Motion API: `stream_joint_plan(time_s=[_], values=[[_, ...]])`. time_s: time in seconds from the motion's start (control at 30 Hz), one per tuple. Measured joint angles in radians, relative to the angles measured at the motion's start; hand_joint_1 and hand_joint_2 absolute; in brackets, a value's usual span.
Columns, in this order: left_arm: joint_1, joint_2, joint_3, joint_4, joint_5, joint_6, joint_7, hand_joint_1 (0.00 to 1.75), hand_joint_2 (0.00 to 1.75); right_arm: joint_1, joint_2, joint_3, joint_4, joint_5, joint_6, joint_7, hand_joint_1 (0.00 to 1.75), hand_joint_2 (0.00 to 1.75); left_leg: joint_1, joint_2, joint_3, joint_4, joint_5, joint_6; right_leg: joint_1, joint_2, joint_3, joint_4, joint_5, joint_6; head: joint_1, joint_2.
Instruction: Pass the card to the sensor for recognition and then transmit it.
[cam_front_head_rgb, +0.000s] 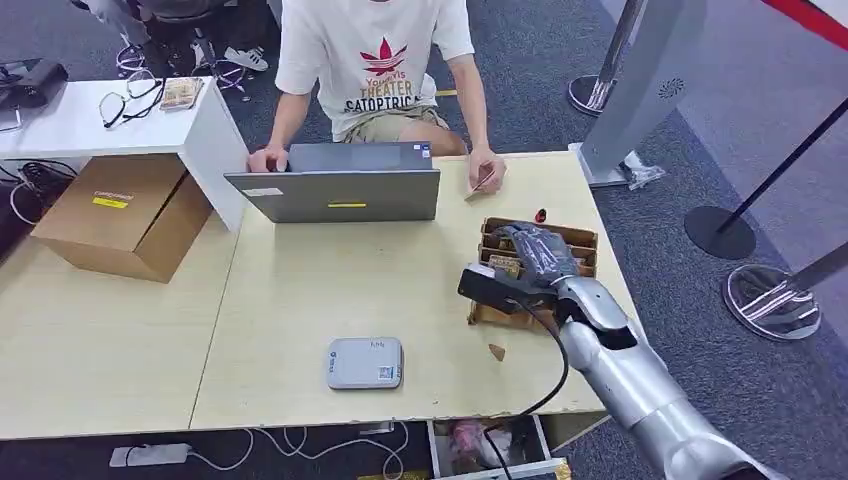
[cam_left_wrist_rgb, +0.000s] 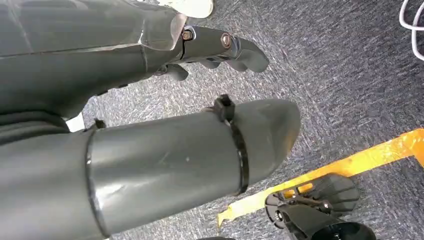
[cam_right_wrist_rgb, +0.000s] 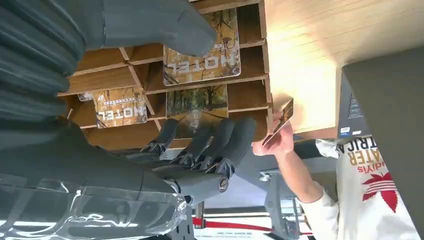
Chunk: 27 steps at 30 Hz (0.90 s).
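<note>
My right hand (cam_front_head_rgb: 533, 256) hovers over a wooden card rack (cam_front_head_rgb: 586, 238) at the table's right side, fingers spread and holding nothing. In the right wrist view, several "HOTEL" cards (cam_right_wrist_rgb: 202, 62) lie in the rack's (cam_right_wrist_rgb: 248, 98) slots, between my thumb (cam_right_wrist_rgb: 160, 25) and my dark fingers (cam_right_wrist_rgb: 210, 142). The grey card sensor (cam_front_head_rgb: 365, 362) lies flat near the table's front edge, left of the rack. A person across the table holds one card (cam_front_head_rgb: 483, 181), also seen as the card (cam_right_wrist_rgb: 281, 120) beyond the rack. My left hand (cam_left_wrist_rgb: 220, 47) hangs over the carpet, holding nothing.
An open grey laptop (cam_front_head_rgb: 335, 190) stands at the far side in front of the seated person (cam_front_head_rgb: 375, 60). A cardboard box (cam_front_head_rgb: 120, 213) and a white side table (cam_front_head_rgb: 70, 125) are at the left. A small brown scrap (cam_front_head_rgb: 497, 351) lies near the rack. Barrier posts (cam_front_head_rgb: 720, 230) stand right.
</note>
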Motion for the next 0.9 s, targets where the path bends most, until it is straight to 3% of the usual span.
stream_joint_plan(time_s=[0.1,0.13,0.9], values=[[0.0,0.0,0.0,0.0,0.0,0.0,0.0,0.0,0.0,-0.002,0.0,0.0,0.006,0.0,0.0,0.0,0.72,1.75,0.0,0.0,0.0,0.0,0.0,0.0,0.0,0.0,0.0,0.0,0.0,0.0,0.0,0.0],[0.0,0.0,0.0,0.0,0.0,0.0,0.0,0.0,0.0,-0.003,0.0,0.0,0.009,0.002,0.0,0.001,0.79,1.75,0.0,0.0,0.0,0.0,0.0,0.0,0.0,0.0,0.0,0.0,0.0,0.0,0.0,0.0],[0.0,0.004,-0.012,0.0,0.0,-0.001,0.0,0.0,0.0,-0.004,-0.016,0.0,0.01,0.009,-0.008,0.007,0.77,1.75,0.0,0.0,0.0,0.0,0.0,0.0,0.0,0.0,0.0,0.0,0.0,0.0,0.0,0.0]])
